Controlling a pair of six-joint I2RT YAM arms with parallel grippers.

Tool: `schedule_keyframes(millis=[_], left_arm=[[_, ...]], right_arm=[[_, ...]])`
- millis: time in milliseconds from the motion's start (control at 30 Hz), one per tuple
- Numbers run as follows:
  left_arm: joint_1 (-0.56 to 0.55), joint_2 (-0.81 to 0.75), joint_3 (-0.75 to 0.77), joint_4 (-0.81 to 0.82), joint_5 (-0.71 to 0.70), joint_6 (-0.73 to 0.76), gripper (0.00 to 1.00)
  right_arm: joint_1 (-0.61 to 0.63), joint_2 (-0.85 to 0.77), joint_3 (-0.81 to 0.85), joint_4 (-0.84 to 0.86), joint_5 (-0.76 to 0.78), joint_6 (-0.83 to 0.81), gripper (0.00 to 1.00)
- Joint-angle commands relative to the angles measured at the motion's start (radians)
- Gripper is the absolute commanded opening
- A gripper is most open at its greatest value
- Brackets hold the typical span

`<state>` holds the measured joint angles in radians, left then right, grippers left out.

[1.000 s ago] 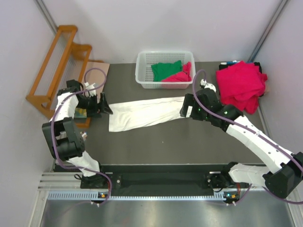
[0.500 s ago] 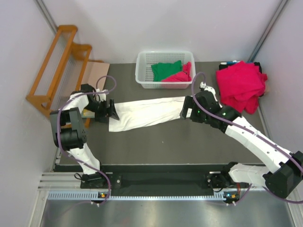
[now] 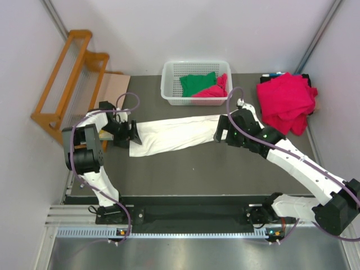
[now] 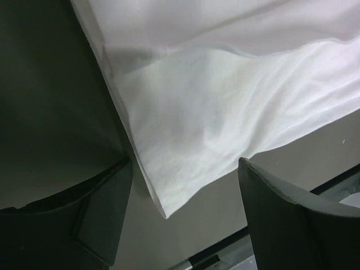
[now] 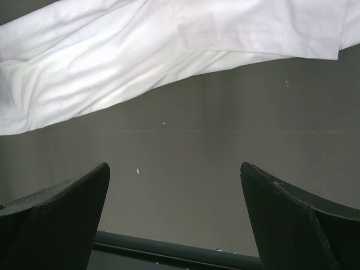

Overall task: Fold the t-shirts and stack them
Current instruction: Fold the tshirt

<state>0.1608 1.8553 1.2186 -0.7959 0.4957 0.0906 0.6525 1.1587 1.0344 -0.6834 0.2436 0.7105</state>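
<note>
On the dark grey matte tabletop (image 3: pixel 185 174): large white cotton t-shirt (image 3: pixel 174 135), folded into a long band and lying flat across the middle, left end nearer than right.
Left end: left jaws spread wide at the band's near-left corner. The corner lies between the dark left fingers (image 4: pixel 98 216), not pinched.
Right end: right jaws fully spread over bare tabletop just on the near side of the band's edge, gripping nothing. Right fingers (image 5: pixel 56 216) are clear of the cloth.
Open room: bare surface runs along the whole near side of the band, down to the black base rail (image 3: pixel 191 214).
Far side: white plastic lattice basket (image 3: pixel 180 101) sits close behind the band, holding a green t-shirt (image 3: pixel 197 83) and a crimson-pink t-shirt (image 3: pixel 215 91).
Right edge: heap of crimson-pink t-shirts (image 3: pixel 284 101) in the far corner, near the right arm (image 3: pixel 298 163), apart from the white shirt.
Left edge: orange wooden rack (image 3: pixel 62 84) against the wall, with a brown flat board (image 3: pixel 112 87) beside it, close to the left arm (image 3: pixel 84 157).
Views: overhead gives the whole layout. Only the wrist cameras show the gaps between the fingers and the layered hem.
</note>
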Motion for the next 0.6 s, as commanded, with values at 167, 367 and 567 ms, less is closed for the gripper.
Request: schedule_keyframes(millis=[167,367,567], left_arm=[[-0.05,0.044,-0.019,0.073,-0.046,-0.02,0.63],[-0.083,0.053,0.03,0.061,-0.031,-0.045,0.3],[-0.083,0.045,0.104,-0.012,-0.031,-0.031,0.0]], right_arm=[[0.012,-0.008,-0.004,0.025,0.029,0.014,1.0],[0.012,-0.014,-0.008,0.022,0.037,0.015,1.0],[0.01,-0.021,-0.016,0.021,0.04,0.014,1.0]])
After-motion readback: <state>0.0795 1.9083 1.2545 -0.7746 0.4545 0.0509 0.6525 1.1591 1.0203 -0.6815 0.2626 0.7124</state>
